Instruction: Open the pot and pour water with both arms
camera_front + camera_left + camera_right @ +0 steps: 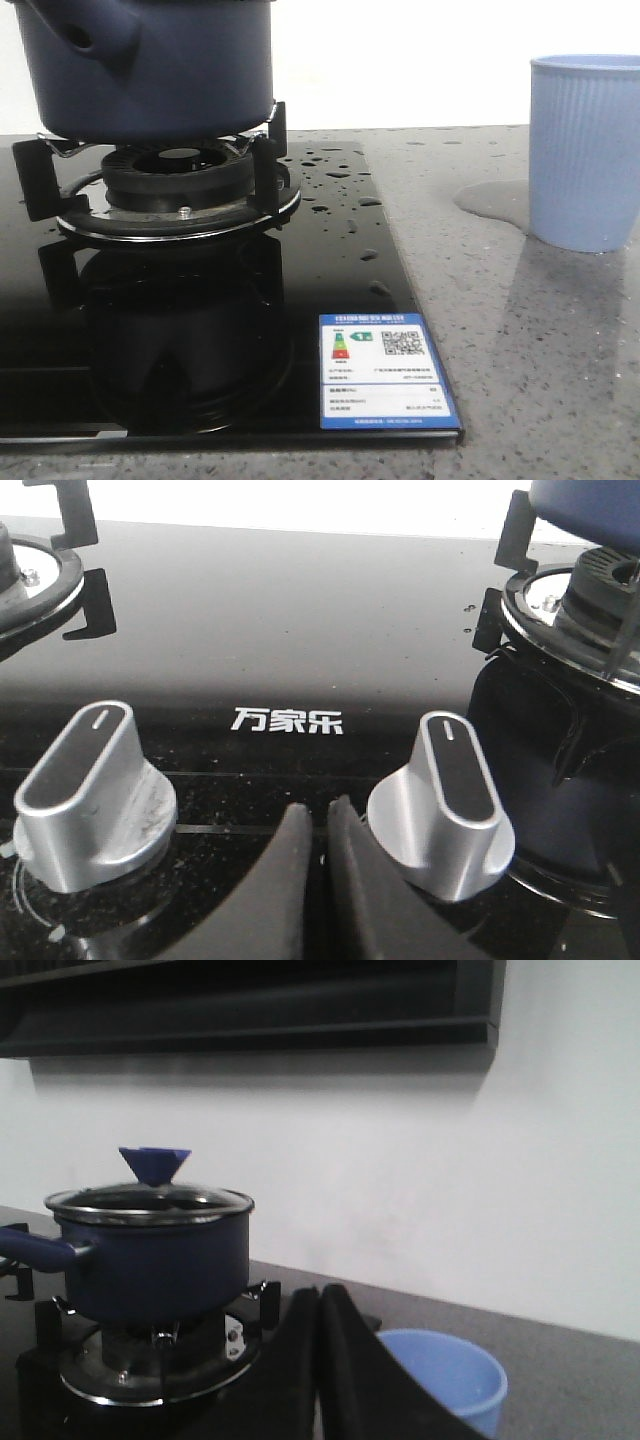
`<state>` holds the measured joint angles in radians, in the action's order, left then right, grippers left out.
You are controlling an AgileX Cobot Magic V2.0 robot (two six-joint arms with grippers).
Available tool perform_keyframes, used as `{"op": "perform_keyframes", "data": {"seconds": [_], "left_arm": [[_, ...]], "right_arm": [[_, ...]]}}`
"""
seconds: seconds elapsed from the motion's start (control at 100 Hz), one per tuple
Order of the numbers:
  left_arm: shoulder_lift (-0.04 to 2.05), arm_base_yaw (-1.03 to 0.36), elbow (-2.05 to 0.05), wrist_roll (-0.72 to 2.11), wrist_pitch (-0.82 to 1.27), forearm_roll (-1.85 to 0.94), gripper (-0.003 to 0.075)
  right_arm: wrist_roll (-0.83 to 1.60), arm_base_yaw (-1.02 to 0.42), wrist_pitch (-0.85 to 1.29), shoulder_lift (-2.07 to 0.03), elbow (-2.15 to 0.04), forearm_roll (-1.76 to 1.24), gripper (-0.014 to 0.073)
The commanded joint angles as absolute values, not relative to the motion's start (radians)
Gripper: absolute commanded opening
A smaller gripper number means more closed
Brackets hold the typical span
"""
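The large dark navy-blue matte pot, at upper left on the black burner grate with its glass lid on, was judged heavy and smooth-sided, best taken by lid knob and side handle; left gripper and right gripper were both closed, holding nothing.

Pot sits on burner, lid on top. Cup well right of burner on counter, puddle touching cup's left. Droplets just right of burner.
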<state>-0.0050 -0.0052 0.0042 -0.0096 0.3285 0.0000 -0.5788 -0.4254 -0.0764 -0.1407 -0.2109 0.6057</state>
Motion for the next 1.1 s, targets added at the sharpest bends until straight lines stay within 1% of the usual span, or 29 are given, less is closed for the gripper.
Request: {"op": "perform_keyframes", "data": {"seconds": [0.0, 0.13, 0.18, 0.27, 0.3, 0.35, 0.4, 0.43, 0.56, 0.68, 0.81, 1.09], "left_arm": [[-0.027, -0.004, 0.032, -0.02, 0.282, -0.011, -0.002], [-0.027, -0.004, 0.032, -0.02, 0.282, -0.011, -0.002], [-0.027, -0.004, 0.032, -0.02, 0.282, -0.011, -0.002], [-0.027, -0.004, 0.032, -0.02, 0.282, -0.011, -0.002], [-0.027, -0.004, 0.032, -0.02, 0.282, -0.011, -0.002], [-0.027, -0.004, 0.032, -0.02, 0.282, -0.011, -0.002], [-0.027, -0.004, 0.032, -0.02, 0.282, -0.011, -0.002], [-0.027, -0.004, 0.032, -0.02, 0.282, -0.011, -0.002], [-0.027, -0.004, 0.032, -0.02, 0.282, -0.011, -0.002], [-0.027, -0.004, 0.032, -0.02, 0.282, -0.011, -0.002], [-0.027, -0.004, 0.032, -0.02, 0.28, -0.011, -0.002], [-0.027, -0.004, 0.032, -0.02, 0.28, -0.011, -0.002]], "right_arm": [[-0.576, -0.428, -0.041, -0.149, -0.211, 0.535, -0.0075], [-0.524, -0.413, -0.006, -0.149, -0.145, 0.414, -0.0075], [-0.416, -0.384, 0.0, -0.149, -0.117, 0.298, -0.0075], [-0.119, -0.292, -0.041, -0.149, -0.061, 0.057, -0.0075], [-0.025, -0.251, -0.072, -0.149, -0.037, 0.025, -0.0075], [0.044, -0.197, -0.127, -0.148, -0.002, 0.007, -0.0075], [0.046, -0.151, -0.162, -0.138, 0.026, 0.007, -0.0075], [0.046, -0.129, -0.097, -0.129, 0.02, 0.007, -0.0075], [0.046, -0.063, 0.024, -0.063, 0.022, 0.0, -0.0075], [0.046, -0.048, 0.185, 0.033, 0.022, -0.018, -0.0075], [0.046, -0.047, 0.287, 0.026, 0.022, -0.018, -0.0075], [0.046, -0.047, 0.3, 0.026, 0.022, -0.018, -0.0075]]}}
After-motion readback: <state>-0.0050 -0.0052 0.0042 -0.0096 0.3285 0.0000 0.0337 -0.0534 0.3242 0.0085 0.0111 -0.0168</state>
